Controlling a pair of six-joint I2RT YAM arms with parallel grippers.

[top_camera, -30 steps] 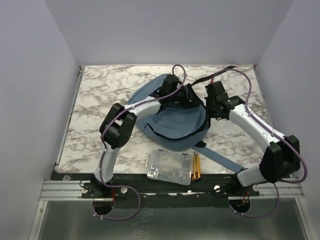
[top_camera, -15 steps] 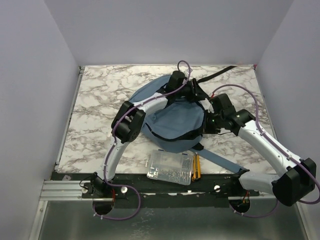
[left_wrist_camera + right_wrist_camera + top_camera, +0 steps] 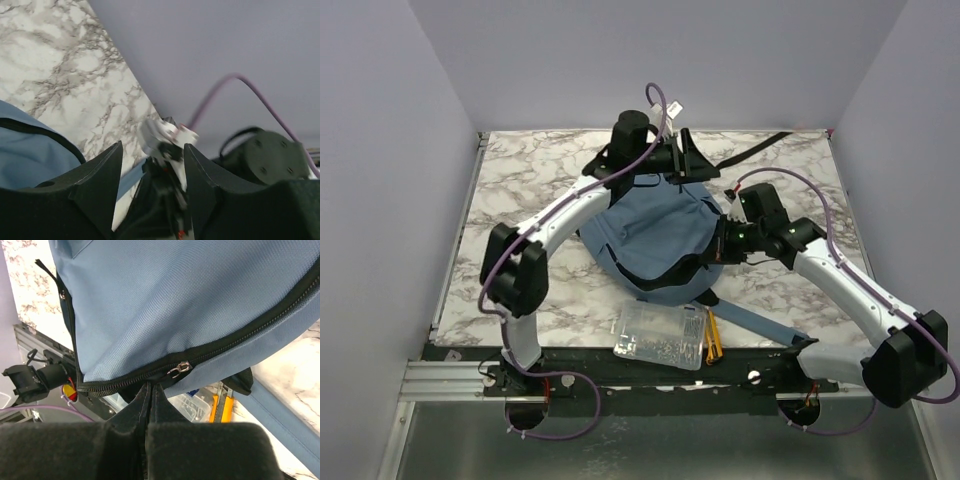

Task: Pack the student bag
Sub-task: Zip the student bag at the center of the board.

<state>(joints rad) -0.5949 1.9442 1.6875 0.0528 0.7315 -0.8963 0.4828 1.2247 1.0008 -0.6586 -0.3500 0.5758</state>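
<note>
The student bag [image 3: 655, 235], a big blue-grey backpack, lies mid-table; it fills the right wrist view [image 3: 190, 305]. My right gripper [image 3: 720, 246] is at the bag's right edge. Its jaws [image 3: 151, 386] are pressed together on the black zip edge, just below and left of the metal zip slider [image 3: 179, 369]. My left gripper [image 3: 685, 158] is raised over the bag's far edge. In the left wrist view its fingers [image 3: 102, 185] stand apart, with blurred black parts and a white cable plug [image 3: 167, 136] seen between them; only a corner of the bag [image 3: 30, 150] shows there.
A clear plastic box [image 3: 660, 335] and a yellow utility knife [image 3: 711, 335] lie at the near edge, both also in the right wrist view: box [image 3: 195, 407], knife [image 3: 223, 407]. A blue webbing strap [image 3: 760, 325] trails to the right. A black strap [image 3: 755, 148] runs to the far right corner.
My left arm swung up and back to the bag's far edge. My right gripper moved left onto the bag's right zip edge. The bag's shape shifted, its right edge drawn left.
</note>
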